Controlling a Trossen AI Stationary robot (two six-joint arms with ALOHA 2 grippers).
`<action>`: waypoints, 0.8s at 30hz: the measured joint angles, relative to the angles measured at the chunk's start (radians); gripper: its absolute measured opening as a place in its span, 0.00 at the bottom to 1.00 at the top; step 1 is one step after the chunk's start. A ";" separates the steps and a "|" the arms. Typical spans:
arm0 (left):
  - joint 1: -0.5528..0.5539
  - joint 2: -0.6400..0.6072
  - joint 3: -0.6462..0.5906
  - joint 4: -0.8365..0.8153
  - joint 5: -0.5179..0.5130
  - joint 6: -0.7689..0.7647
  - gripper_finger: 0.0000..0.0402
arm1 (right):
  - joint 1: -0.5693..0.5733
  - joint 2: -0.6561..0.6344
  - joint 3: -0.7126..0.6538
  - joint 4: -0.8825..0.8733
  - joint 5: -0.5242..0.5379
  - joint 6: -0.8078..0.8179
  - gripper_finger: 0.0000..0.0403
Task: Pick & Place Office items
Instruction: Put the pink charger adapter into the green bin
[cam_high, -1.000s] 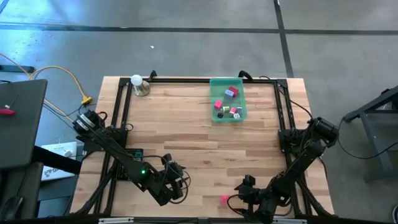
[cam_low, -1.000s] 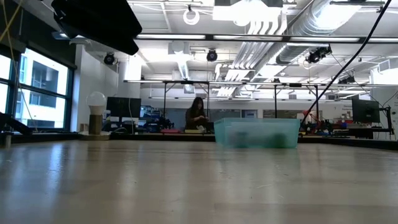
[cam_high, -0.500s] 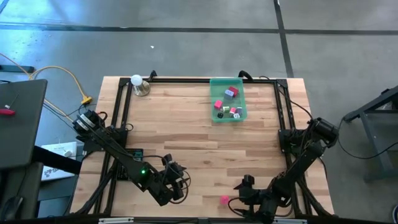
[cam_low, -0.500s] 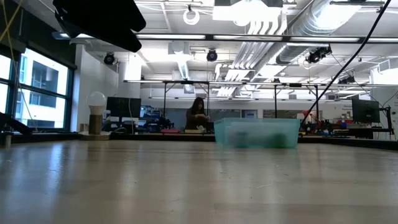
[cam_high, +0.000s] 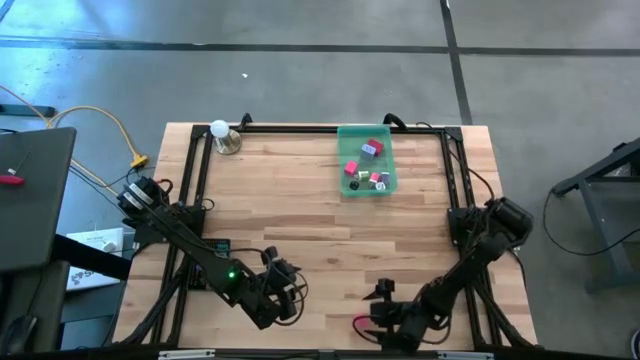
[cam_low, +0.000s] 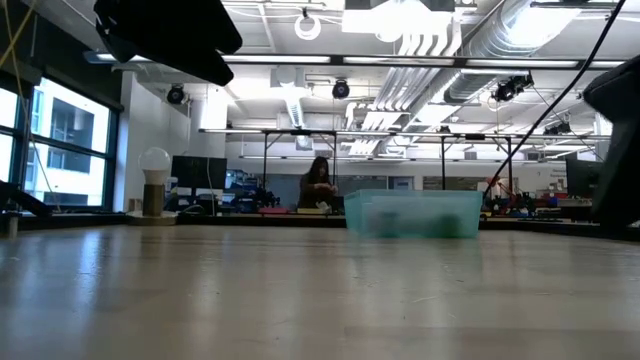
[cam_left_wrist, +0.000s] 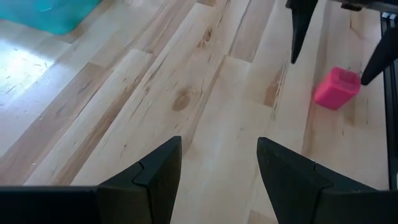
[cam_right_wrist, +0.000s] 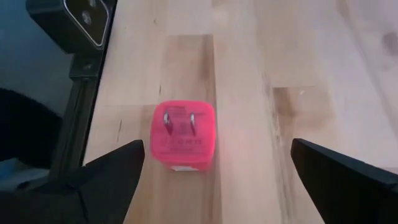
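A pink block (cam_right_wrist: 183, 135) with two metal prongs on its top lies on the wood table near the front edge, also seen as the pink block (cam_left_wrist: 336, 88) and the pink block (cam_high: 357, 321). My right gripper (cam_right_wrist: 217, 148) is open and low over it, one finger on each side, with clear gaps. From the left wrist view, the right gripper (cam_left_wrist: 329, 70) straddles the block. My left gripper (cam_left_wrist: 217, 165) is open, holds nothing, and hovers above the table at front left, as the left gripper (cam_high: 285, 298) shows. Several small office items lie in the green tray (cam_high: 367, 185).
The green tray (cam_low: 412, 213) stands at the far right of centre. A white ball on a round metal base (cam_high: 222, 133) sits at the far left corner. A black frame rail (cam_right_wrist: 78, 124) runs along the front edge beside the pink block. Bare wood lies between the arms and the tray.
My right gripper has come down and toward the table's left, onto the pink block, and has rolled about its own axis; its fingers stay wide. The right arm now shows at the low view's right edge. The block has not moved.
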 joint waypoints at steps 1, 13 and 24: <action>0.000 0.000 0.000 0.000 0.000 0.000 0.50 | -0.009 0.000 0.000 0.006 -0.027 -0.001 0.98; -0.001 0.000 0.000 0.000 0.000 0.001 0.50 | -0.040 0.001 0.000 0.048 -0.084 -0.027 0.98; -0.001 0.000 0.000 0.000 0.000 0.005 0.50 | -0.040 0.057 0.000 0.095 -0.109 -0.050 0.98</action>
